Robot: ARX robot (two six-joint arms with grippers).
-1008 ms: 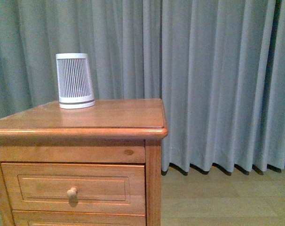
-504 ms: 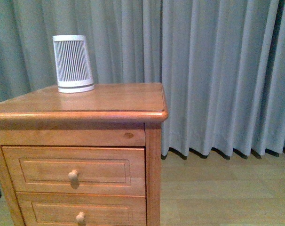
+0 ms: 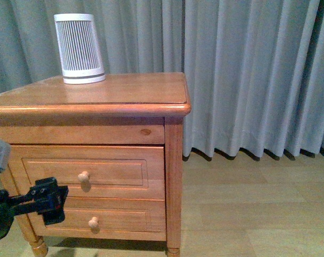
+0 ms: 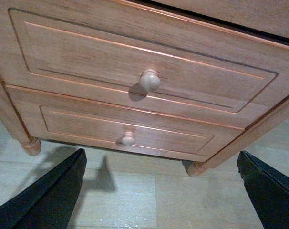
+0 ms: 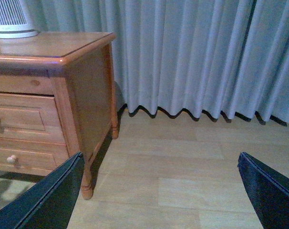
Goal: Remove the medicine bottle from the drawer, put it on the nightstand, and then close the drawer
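The nightstand (image 3: 124, 93) stands at the left, honey-brown, with both drawers shut. The upper drawer (image 3: 124, 166) has a round knob (image 3: 84, 175), which also shows in the left wrist view (image 4: 149, 80). The medicine bottle is hidden; none shows in any view. My left gripper (image 3: 49, 201) is open and empty, low in front of the drawer fronts and left of the knobs; in its wrist view (image 4: 159, 191) the jaws stand wide apart over bare floor. My right gripper (image 5: 159, 195) is open and empty, over the floor to the right of the nightstand (image 5: 89, 95).
A large white ribbed tapered cylinder (image 3: 78, 49) stands on the back left of the nightstand top. The lower drawer knob (image 3: 93, 222) sits below the upper one. Grey curtains (image 3: 247, 75) hang behind. Pale wood floor (image 3: 247, 214) lies to the right.
The nightstand has shifted upward in the front view, so both drawers and the feet now show. My left gripper has come into view at the lower left.
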